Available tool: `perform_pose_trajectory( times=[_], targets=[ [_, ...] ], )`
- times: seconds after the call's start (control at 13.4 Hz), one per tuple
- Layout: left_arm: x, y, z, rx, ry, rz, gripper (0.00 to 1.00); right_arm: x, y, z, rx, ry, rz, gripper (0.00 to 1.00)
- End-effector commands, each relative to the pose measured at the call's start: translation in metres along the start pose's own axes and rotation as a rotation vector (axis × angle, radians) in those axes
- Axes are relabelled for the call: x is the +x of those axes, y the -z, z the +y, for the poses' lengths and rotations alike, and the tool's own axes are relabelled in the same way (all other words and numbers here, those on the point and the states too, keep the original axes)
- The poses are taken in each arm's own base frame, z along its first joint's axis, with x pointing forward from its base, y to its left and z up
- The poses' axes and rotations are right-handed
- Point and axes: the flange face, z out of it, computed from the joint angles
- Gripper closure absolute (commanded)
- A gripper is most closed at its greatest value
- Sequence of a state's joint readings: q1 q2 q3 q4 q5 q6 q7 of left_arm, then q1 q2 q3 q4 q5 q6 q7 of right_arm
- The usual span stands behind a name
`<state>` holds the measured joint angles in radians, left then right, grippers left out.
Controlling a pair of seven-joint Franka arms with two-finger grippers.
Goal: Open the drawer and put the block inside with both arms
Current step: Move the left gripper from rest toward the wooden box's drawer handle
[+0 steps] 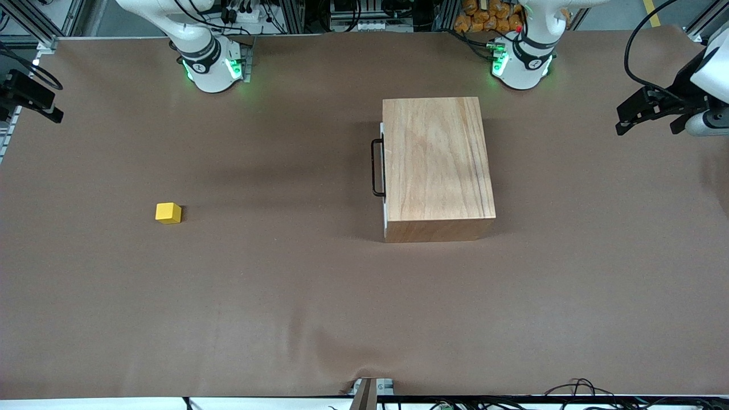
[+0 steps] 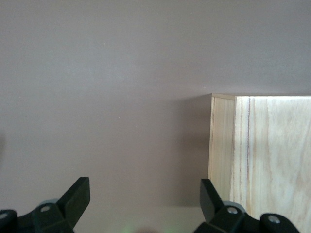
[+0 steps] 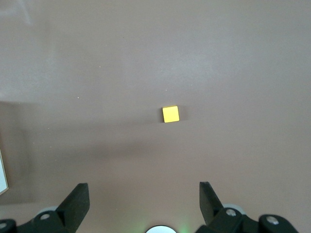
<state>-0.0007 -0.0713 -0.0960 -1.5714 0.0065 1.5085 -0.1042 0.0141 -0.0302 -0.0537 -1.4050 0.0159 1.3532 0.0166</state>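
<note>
Left gripper [image 2: 143,204] is held high with fingers spread wide; right gripper [image 3: 143,204] is likewise raised, parted and empty.

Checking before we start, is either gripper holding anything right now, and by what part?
Nothing is held. The left gripper and right gripper are both open and empty.

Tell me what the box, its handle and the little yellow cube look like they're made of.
Box: light wood with an unpainted, matte look; grain lines run across its top.
Handle: thin, black and U-shaped, probably metal, though the look leaves plastic open.
Cube: an even, bright yellow with no grain showing; painted wood or plastic, cannot tell which.
</note>
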Motion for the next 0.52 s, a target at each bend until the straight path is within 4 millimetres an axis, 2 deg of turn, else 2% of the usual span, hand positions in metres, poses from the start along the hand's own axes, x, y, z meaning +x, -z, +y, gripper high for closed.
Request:
perform_pose_trajectory(
  times=[0.0, 0.45],
  targets=[
    [0.0017, 0.0055, -0.0023, -0.01, 0.001, -0.008, 0.0, -0.0029, 0.0051, 0.0025, 0.019, 0.01, 0.003, 0.0],
    [0.0023, 0.0083, -0.0003, -0.008, -0.001, -0.015, 0.0, -0.003, 0.0028, 0.006, 0.036, 0.005, -0.006, 0.0]
  ],
)
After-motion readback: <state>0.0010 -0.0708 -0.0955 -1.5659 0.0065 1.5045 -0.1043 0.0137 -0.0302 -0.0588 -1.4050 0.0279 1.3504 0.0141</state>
